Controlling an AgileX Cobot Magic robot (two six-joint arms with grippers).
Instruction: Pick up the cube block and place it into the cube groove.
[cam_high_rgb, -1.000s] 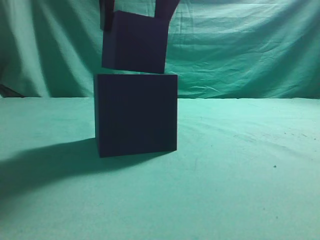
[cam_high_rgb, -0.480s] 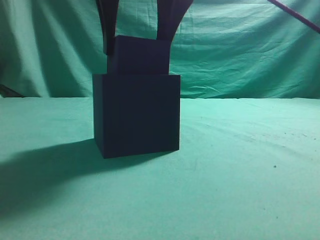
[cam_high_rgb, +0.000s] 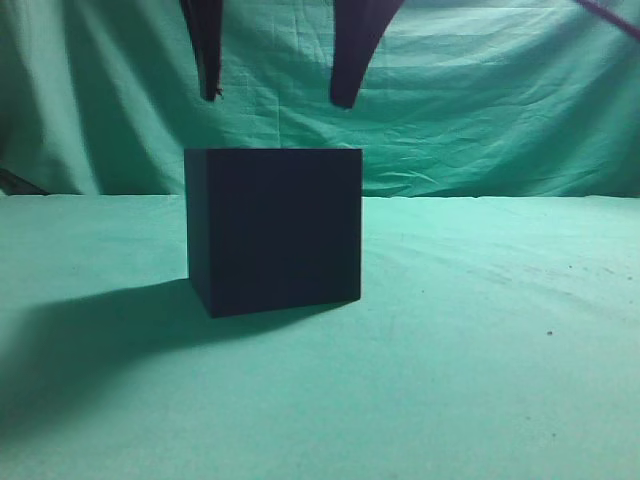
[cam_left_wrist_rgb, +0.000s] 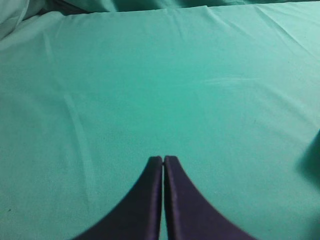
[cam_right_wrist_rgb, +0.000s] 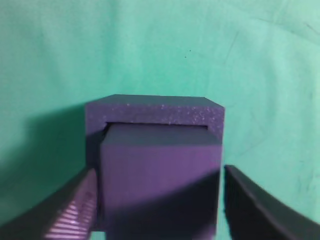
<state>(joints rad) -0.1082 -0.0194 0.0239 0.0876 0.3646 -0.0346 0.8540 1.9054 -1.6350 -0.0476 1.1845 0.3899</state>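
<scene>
The cube groove (cam_high_rgb: 275, 230), a large dark navy box, stands on the green cloth left of centre. In the right wrist view its rim (cam_right_wrist_rgb: 150, 107) surrounds the cube block (cam_right_wrist_rgb: 160, 165), which sits down inside the opening with a thin gap at the far edge. In the exterior view the block is hidden inside the box. My right gripper (cam_high_rgb: 278, 98) hangs open and empty just above the box, its fingers on either side of the block (cam_right_wrist_rgb: 159, 175) without touching it. My left gripper (cam_left_wrist_rgb: 163, 159) is shut and empty over bare cloth.
A green cloth (cam_high_rgb: 480, 330) covers the table and hangs as a backdrop behind it. A thin dark line (cam_high_rgb: 605, 12) crosses the top right corner of the exterior view. The box casts a shadow to its left.
The block has gone from hanging above the box, through half in, to fully down inside it. My right gripper has let go, opened and risen above the box.
</scene>
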